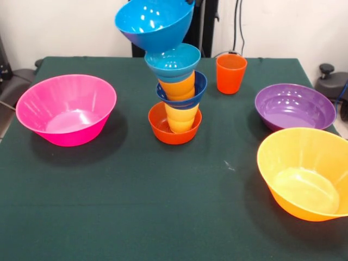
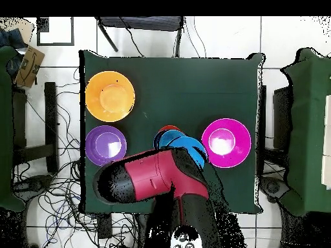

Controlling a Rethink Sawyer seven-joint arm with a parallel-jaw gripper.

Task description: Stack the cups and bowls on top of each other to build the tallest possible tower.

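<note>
Table [image 1: 136,206] covered in dark green cloth; white wall behind. Blue bowl [image 1: 155,23] tilts above tower [image 1: 176,98]. Gripper closed; holding the blue bowl by its rim.

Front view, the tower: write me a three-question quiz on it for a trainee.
1. True or false: the red-orange cup is part of the tower.
2. Which bowl is the tower's base? A. pink B. small orange-red C. purple
3. How many bowls rest on the table apart from the tower?

Key: 1. False, it stands alone behind the tower. 2. B, the small orange-red bowl. 3. Three: the pink bowl, the purple bowl and the yellow-orange bowl.
</note>
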